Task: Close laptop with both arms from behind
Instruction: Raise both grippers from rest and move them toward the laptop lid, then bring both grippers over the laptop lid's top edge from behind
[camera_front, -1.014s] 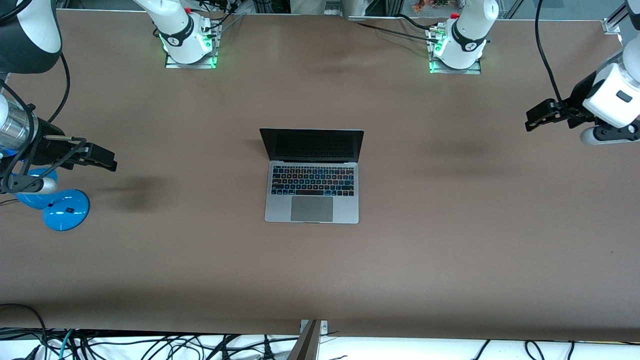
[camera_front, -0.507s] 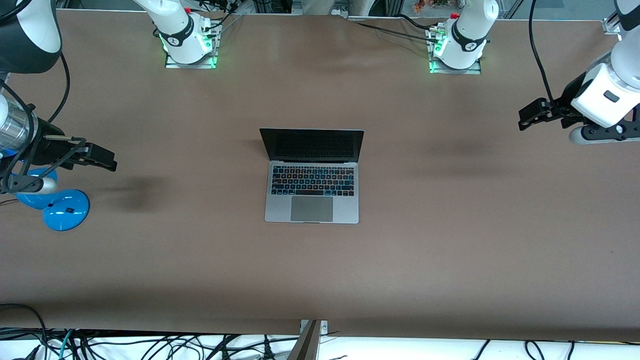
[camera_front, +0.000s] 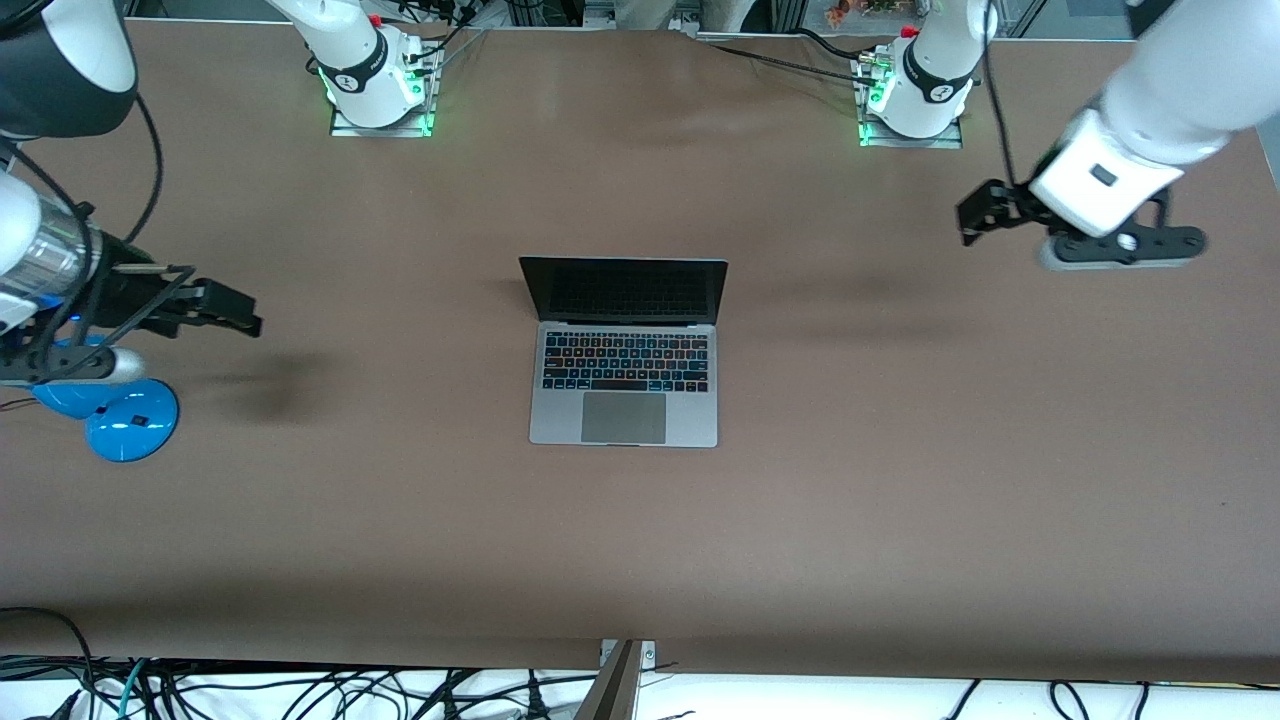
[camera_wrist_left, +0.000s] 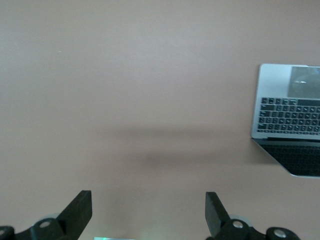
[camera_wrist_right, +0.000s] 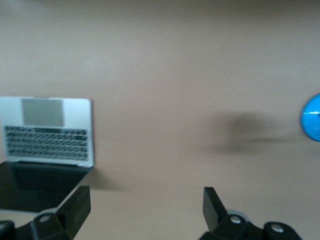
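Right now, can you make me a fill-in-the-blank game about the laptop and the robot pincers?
1. The laptop has its lid ____.
2. The left pincer and the right pincer both hold ____.
3. The round blue thing sits toward the ____ arm's end of the table.

Missing words: open; nothing; right

The left gripper (camera_wrist_left: 148, 212) hangs over bare brown table (camera_wrist_left: 125, 75) with its two black fingers (camera_wrist_left: 80, 207) spread wide, nothing between them. The laptop (camera_wrist_left: 290, 117) lies open well apart from it, only partly in frame (keyboard, trackpad and the dark screen all show). A soft shadow (camera_wrist_left: 165, 147) stretches across the tabletop between gripper and laptop.
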